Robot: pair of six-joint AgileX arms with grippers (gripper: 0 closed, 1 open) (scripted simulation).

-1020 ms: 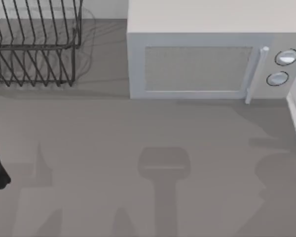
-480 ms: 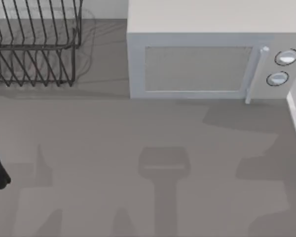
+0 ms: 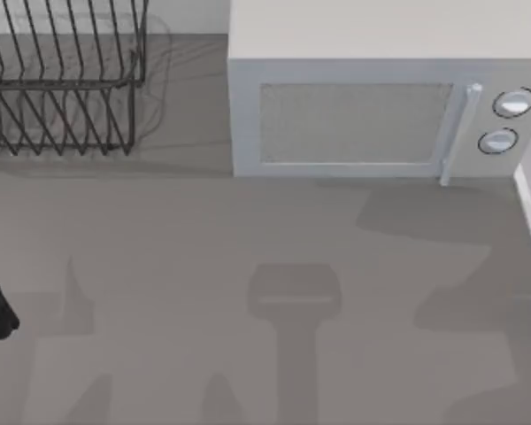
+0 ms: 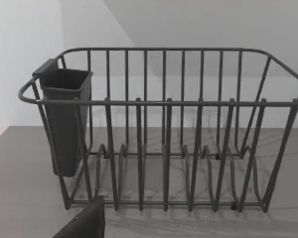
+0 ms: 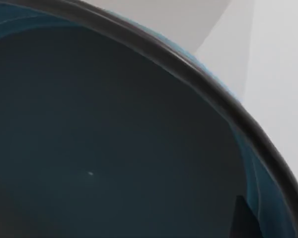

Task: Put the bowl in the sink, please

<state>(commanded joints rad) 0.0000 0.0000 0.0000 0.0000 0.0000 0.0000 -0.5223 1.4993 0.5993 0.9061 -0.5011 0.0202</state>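
Right wrist view looks close into the blue bowl (image 5: 114,148), off right of the white microwave (image 3: 372,115); jaw state cannot be told. Best kept level until the sink is reached.

A matte grey countertop (image 3: 203,230) ran the width of the scene, crossed by soft shadows. At the back stood a boxy white microwave (image 3: 372,106) with a mesh door and two round knobs — door shut. In the rear left corner sat a dark wire dish rack (image 4: 164,134), a dark plastic cutlery cup (image 4: 64,119) hung on its rim, before a plain white wall (image 4: 25,54).
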